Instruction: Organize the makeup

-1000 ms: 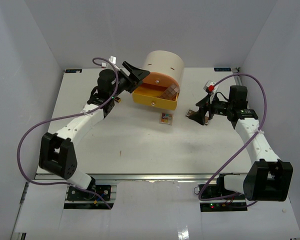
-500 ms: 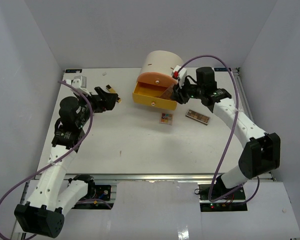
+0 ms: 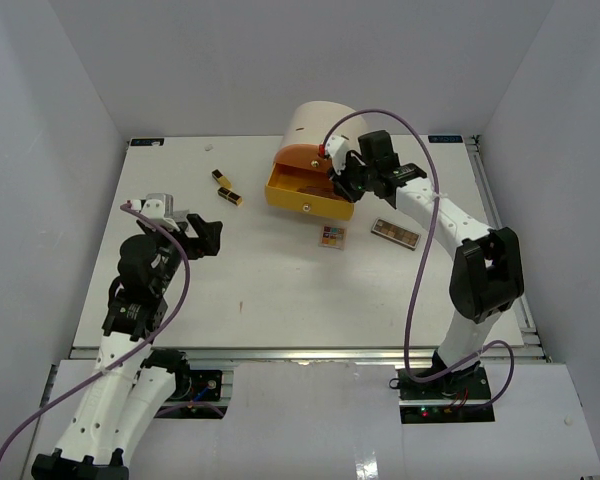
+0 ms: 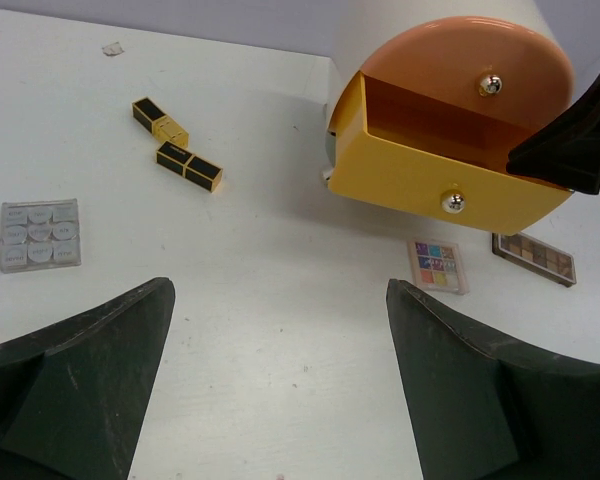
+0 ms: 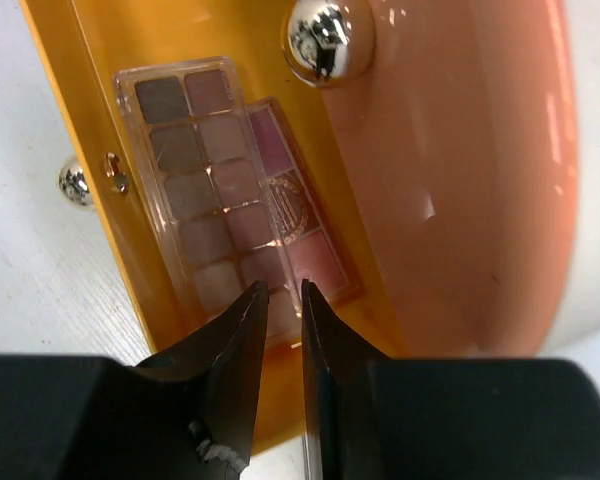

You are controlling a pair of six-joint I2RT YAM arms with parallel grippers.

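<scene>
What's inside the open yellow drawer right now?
A brown palette and a pink palette lie overlapping in the yellow drawer. The right gripper, jaws nearly closed, covers their near ends and the drawer floor there, so anything beneath it is hidden.

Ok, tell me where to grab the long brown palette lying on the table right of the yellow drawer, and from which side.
Probably best: grip the long brown palette across its narrow width, mid-length, a finger on each long edge. Come straight down: it lies flat on the table, so only its thin edges offer hold. Turn the right pincer to match its slant.
</scene>
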